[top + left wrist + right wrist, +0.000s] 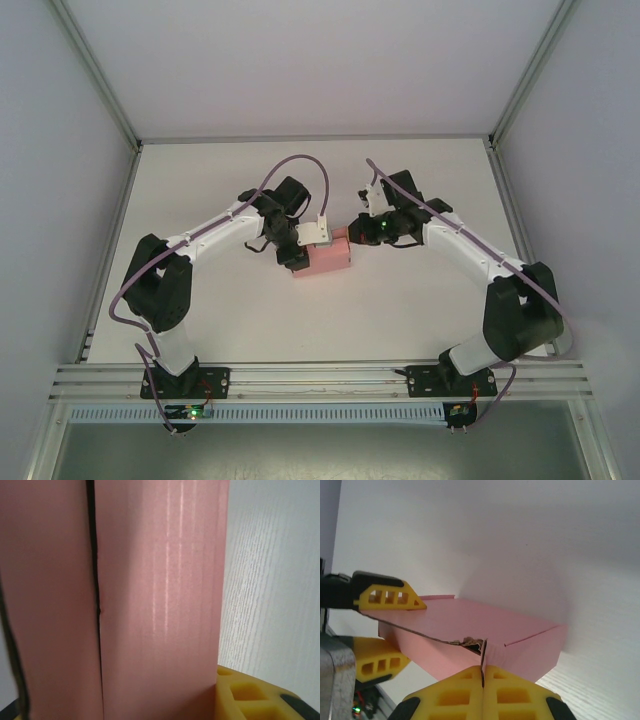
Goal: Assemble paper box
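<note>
- Item: pink thin-card paper box (324, 260), small, flat and rectangular. It is held up above the white table (420, 310) at mid-table, between the two arms.
- Condition: the body is standing folded up and the lid panel is lying flat across the top. In the right wrist view, one narrow flap is sticking up at the near edge. The raw card edge beside that flap is showing brown and ragged. The left wrist view is showing a dark seam running between two pink panels.
- Handling, as a judgement:
  - The box is looking very light and hollow.
  - It seems stiff only along its creases and is likely to buckle or dent under a hard squeeze.
  - The smooth card would probably slide easily on the table, so one pincer is needing to steady it while the other works.
  - The frayed edge is suggesting that the card tears if it is pulled sideways.
- Where to hold, as a judgement: across the thin height at an end or corner where the folds back the walls, and on a flap close to its crease rather than at its tip.
- Left gripper (303, 250): its yellow fingers (390, 596) are standing partly apart and clamping the far end of the paper box, one on the lid and one beneath.
- Right gripper (482, 687): its fingers are pressing fully together, pinching the upright flap between them.
</note>
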Robot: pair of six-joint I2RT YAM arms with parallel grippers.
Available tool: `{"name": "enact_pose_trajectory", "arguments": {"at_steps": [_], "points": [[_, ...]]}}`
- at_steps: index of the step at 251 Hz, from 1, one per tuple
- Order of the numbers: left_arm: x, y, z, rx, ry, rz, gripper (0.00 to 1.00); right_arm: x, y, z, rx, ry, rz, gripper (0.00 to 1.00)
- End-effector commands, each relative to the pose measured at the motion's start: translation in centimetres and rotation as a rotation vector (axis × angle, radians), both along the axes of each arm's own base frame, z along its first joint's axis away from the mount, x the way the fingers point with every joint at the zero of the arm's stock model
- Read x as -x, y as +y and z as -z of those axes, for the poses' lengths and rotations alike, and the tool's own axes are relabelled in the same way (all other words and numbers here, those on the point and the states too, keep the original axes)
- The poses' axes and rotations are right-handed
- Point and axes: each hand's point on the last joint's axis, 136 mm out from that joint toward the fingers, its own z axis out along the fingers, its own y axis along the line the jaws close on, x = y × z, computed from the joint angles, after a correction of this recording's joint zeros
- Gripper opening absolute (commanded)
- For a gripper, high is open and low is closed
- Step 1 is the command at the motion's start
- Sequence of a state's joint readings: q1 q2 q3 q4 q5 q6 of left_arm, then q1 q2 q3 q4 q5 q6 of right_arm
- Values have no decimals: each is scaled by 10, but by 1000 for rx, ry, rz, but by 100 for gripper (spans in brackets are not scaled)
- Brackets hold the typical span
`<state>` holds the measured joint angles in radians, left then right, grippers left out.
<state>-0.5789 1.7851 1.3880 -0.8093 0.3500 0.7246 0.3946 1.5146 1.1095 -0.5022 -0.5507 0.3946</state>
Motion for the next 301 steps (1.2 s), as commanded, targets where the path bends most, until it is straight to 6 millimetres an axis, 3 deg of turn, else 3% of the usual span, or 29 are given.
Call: {"name": "enact_pose_trajectory", "arguments": {"at_steps": [1, 73, 135, 161, 203, 257, 301], "points": [[4, 5, 13, -79, 7, 13, 42, -7, 25, -55, -185, 9, 4, 0], [4, 2, 16, -85, 23, 31, 42, -18, 31, -50, -183, 95, 45, 0], [2, -1, 18, -78, 60, 10, 41, -12, 15, 5, -40, 6, 48, 0], [1, -6, 13, -30, 75, 4, 41, -11, 10, 19, -21, -89, 40, 0], [-7, -9, 7, 12, 94, -51, 42, -10, 4, 32, -7, -190, 78, 0], [-5, -9, 7, 42, 114, -66, 44, 10, 2, 49, 156, -350, -53, 0], [-7, -6, 9, 31, 110, -76, 44, 15, -21, 63, 284, -369, -56, 0]]}}
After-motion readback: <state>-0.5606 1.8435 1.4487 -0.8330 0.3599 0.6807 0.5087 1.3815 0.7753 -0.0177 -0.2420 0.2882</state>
